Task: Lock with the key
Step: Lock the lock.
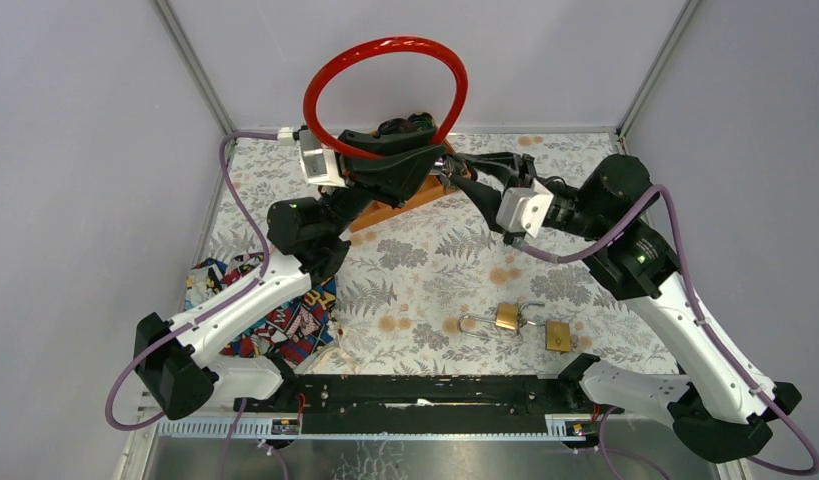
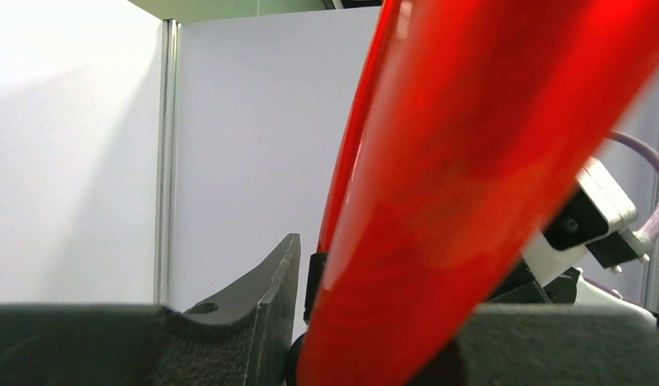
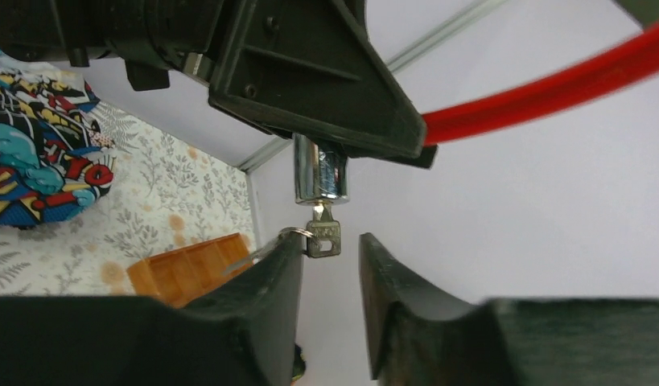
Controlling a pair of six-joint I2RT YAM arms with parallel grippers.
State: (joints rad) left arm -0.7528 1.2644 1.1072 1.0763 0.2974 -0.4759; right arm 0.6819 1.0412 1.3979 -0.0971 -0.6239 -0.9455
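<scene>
A red cable lock (image 1: 395, 43) forms a loop held up above the back of the table. My left gripper (image 1: 420, 150) is shut on it near its lock end; the red cable (image 2: 471, 161) fills the left wrist view between the fingers (image 2: 269, 305). In the right wrist view a chrome lock cylinder (image 3: 320, 170) hangs below the left gripper's body, with a small key (image 3: 323, 238) stuck in its lower end. My right gripper (image 3: 330, 240) is open, its jaws on either side of the key's head. The key ring touches the left fingertip (image 3: 290, 249). The right gripper (image 1: 455, 178) meets the left one.
Two brass padlocks (image 1: 506, 317) (image 1: 557, 335) lie open on the flowered cloth near the front. A wooden tray (image 1: 395, 208) (image 3: 185, 269) sits under the grippers at the back. A colourful cloth (image 1: 275, 322) (image 3: 36, 153) lies at the left.
</scene>
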